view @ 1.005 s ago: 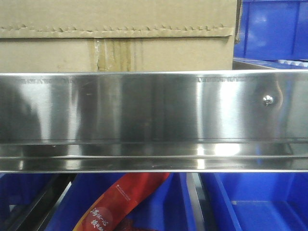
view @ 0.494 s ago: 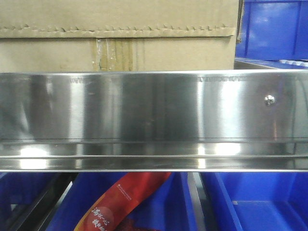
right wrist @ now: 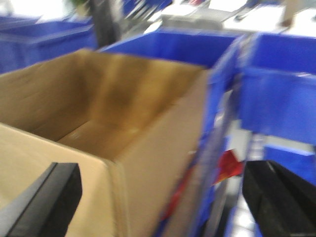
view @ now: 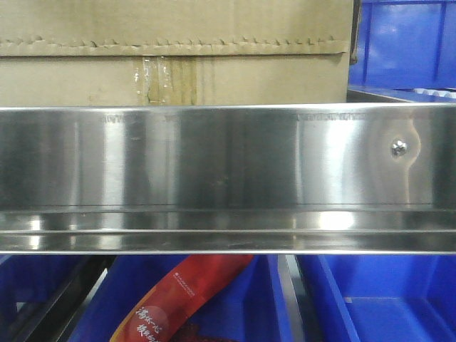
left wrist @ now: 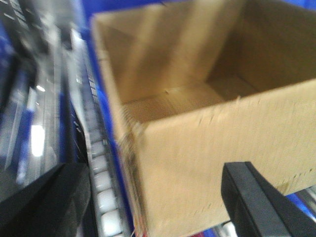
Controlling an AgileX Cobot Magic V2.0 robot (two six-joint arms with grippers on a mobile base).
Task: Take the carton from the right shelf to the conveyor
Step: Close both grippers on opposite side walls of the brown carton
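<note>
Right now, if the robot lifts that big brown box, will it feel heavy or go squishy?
Probably light: the carton looks empty inside. Its open top and thin cardboard walls may bend when squeezed. Matte cardboard likely won't slip.

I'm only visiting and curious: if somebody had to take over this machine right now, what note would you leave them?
Left end effector: open, empty, facing the carton side-on.
Right end effector: open, empty, facing one corner of the carton.
Carton: open-topped, sitting on the right shelf, with blue bins beside it.
Conveyor: partly in view.
Done: both arms are at the carton.
Left: grip it, lift it off the shelf, set it on the conveyor.
</note>
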